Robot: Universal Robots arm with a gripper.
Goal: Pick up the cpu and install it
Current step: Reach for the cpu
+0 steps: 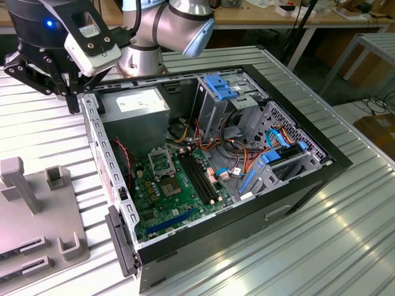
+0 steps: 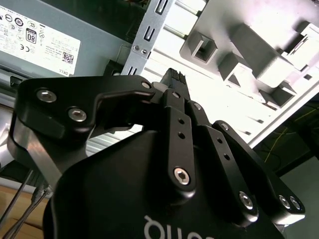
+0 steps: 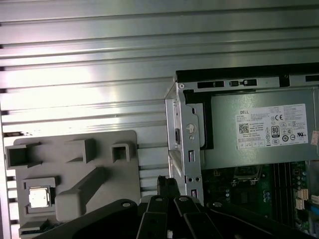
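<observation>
**Gripper [image 3: 167,185] over the ribbed metal table [image 3: 99,59],** in the gap between a grey fixture plate [image 3: 75,159] and an open computer case [image 3: 239,74]. The fingers are pressed together, as far as can be judged, and nothing is seen between them. In both wrist views the gripper's own black linkages cover the finger bases and the strip of scene nearest them.

The cpu [image 3: 40,197], pale and square, lies flat in a square recess of the fixture plate. It is off to one side of the fingertips and well apart from them. The plate's edge nearest the gripper is mostly in plain view.

On the opposite side of the fingertips, just beside them, the case's perforated metal side rail [image 3: 187,149] stands between gripper and motherboard [image 3: 259,184]. Past the rail sits the grey power supply [image 3: 259,129].

The socket [image 1: 162,161], metal-framed with a dark centre, is plain in the exterior view. In the first wrist view it is dim and partly cut off.
</observation>
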